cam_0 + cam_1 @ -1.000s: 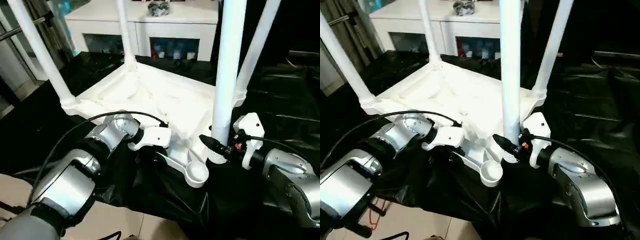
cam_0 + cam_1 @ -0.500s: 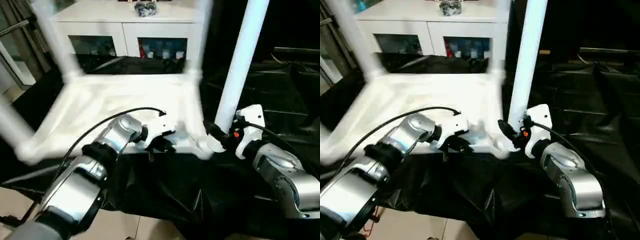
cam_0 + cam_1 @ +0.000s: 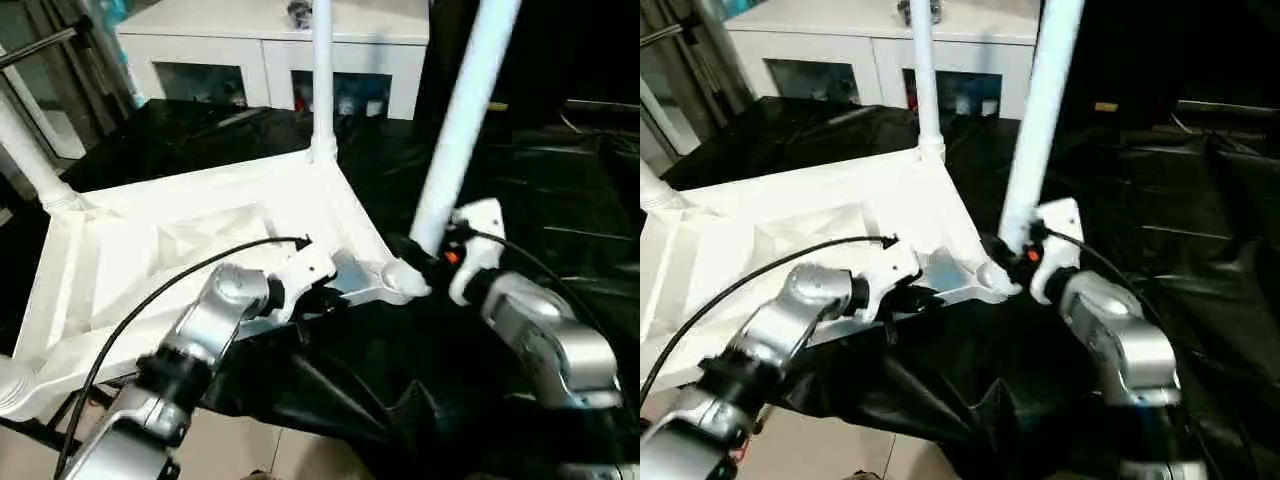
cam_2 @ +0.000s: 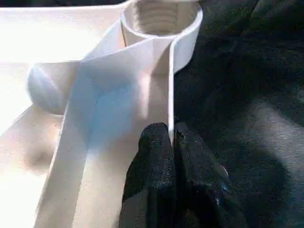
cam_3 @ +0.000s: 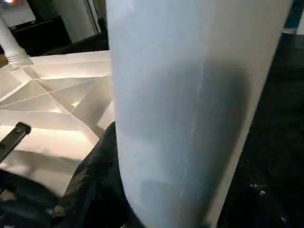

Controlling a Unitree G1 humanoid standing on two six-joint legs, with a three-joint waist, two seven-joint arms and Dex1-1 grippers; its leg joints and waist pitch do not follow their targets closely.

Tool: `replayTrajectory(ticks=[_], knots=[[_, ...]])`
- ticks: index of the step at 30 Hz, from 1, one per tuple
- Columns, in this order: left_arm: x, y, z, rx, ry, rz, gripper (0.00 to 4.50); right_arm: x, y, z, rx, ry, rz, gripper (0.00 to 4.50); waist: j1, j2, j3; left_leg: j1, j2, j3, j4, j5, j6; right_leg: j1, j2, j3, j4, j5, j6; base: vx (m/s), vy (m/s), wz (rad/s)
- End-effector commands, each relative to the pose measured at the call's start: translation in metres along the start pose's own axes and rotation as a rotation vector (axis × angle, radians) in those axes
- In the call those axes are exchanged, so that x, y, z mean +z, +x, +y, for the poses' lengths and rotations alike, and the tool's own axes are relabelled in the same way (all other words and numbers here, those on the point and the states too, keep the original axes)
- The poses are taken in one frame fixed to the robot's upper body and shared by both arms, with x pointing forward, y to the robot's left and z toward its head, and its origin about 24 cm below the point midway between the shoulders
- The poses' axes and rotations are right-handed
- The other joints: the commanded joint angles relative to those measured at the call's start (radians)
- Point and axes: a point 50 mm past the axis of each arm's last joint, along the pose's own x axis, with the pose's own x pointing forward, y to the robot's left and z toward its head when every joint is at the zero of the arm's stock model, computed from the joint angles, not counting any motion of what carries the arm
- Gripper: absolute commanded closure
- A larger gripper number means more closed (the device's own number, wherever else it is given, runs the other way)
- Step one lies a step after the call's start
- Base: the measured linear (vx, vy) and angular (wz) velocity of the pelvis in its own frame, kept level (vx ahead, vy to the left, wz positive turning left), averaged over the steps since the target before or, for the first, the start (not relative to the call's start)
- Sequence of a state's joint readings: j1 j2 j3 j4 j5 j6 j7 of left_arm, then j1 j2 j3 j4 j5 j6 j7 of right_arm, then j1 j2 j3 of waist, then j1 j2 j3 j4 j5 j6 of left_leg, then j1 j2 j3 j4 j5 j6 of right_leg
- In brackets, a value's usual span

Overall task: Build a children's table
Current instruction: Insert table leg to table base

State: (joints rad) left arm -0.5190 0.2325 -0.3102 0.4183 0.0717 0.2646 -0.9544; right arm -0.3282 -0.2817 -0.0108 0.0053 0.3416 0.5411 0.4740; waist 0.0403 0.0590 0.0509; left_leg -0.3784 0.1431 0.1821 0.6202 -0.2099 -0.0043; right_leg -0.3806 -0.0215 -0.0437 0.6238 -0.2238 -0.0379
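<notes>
the tabletop [image 3: 200, 250] is plain white plastic, ribs on the underside white too; the legs [image 3: 462, 110] are the same white, no markings; work table cloth [image 3: 560, 180] is glossy black; both forearms [image 3: 215, 315] are silver with white wrist housings; left gripper fingers [image 4: 156, 156] matte black; cabinet [image 3: 270, 40] behind is white; little orange-red spot on the right gripper [image 3: 422, 262]

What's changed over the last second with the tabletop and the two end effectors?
The upside-down tabletop has been swung round on the black-draped work table, so its open corner socket now sits further back, right beside the right end effector. The left end effector has closed onto the tabletop's thin edge rib. The right end effector is still clamped on the loose leg, not yet in the socket.
</notes>
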Motion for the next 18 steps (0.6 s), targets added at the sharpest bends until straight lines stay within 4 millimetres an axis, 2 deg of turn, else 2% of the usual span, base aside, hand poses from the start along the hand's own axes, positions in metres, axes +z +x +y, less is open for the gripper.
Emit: replayTrajectory(ticks=[1, 2, 3, 6, 9, 11, 18], knots=[[-0.005, 0.001, -0.004, -0.009, -0.055, -0.031, 4.50, 0.001, 0.004, 0.001, 0.020, -0.029, 0.008, 2.59, 0.005, -0.025, -0.061, 0.011, 0.094, -0.042, -0.068, -0.047, 0.075, 0.047, -0.138, 0.064, -0.081, -0.100, -0.190, 0.000, 0.000, 0.00], [-0.006, 0.001, -0.005, -0.012, -0.057, -0.035, 4.50, 0.000, 0.005, 0.000, 0.024, -0.036, 0.011, 2.59, 0.006, -0.024, -0.063, 0.012, 0.094, -0.042, -0.067, -0.042, 0.078, 0.045, -0.137, 0.064, -0.080, -0.089, -0.190, 0.000, 0.000, 0.00], [-0.009, 0.000, -0.006, -0.013, -0.058, -0.030, 4.50, 0.000, 0.009, 0.001, 0.033, -0.051, 0.017, 2.59, 0.005, -0.027, -0.064, 0.007, 0.092, -0.042, -0.066, -0.019, 0.088, 0.048, -0.138, 0.062, -0.074, -0.052, -0.195, 0.000, 0.000, 0.00], [-0.014, -0.001, -0.006, -0.006, -0.052, -0.004, 4.50, 0.001, 0.014, 0.001, 0.043, -0.067, 0.018, 2.59, 0.004, -0.029, -0.064, 0.006, 0.092, -0.041, -0.064, -0.015, 0.101, 0.048, -0.140, 0.061, -0.073, -0.035, -0.196, 0.000, 0.000, 0.00], [-0.016, -0.001, -0.006, -0.014, -0.038, 0.011, 4.50, 0.001, 0.018, 0.001, 0.051, -0.069, 0.020, 2.59, 0.002, -0.033, -0.063, 0.004, 0.090, -0.041, -0.064, -0.025, 0.101, 0.049, -0.142, 0.060, -0.076, -0.066, -0.193, 0.000, 0.000, 0.00], [-0.016, -0.001, -0.007, -0.015, -0.030, 0.004, 4.50, 0.000, 0.022, 0.002, 0.059, -0.074, 0.022, 2.59, -0.001, -0.031, -0.061, 0.005, 0.091, -0.041, -0.065, -0.038, 0.092, 0.046, -0.140, 0.059, -0.079, -0.099, -0.188, 0.000, 0.000, 0.00], [-0.015, 0.000, -0.008, -0.044, -0.034, -0.001, 4.50, -0.006, 0.027, 0.002, 0.090, -0.078, 0.058, 2.59, -0.002, -0.035, -0.061, 0.005, 0.092, -0.041, -0.064, -0.032, 0.098, 0.047, -0.141, 0.060, -0.076, -0.077, -0.194, 0.000, 0.000, 0.00]])
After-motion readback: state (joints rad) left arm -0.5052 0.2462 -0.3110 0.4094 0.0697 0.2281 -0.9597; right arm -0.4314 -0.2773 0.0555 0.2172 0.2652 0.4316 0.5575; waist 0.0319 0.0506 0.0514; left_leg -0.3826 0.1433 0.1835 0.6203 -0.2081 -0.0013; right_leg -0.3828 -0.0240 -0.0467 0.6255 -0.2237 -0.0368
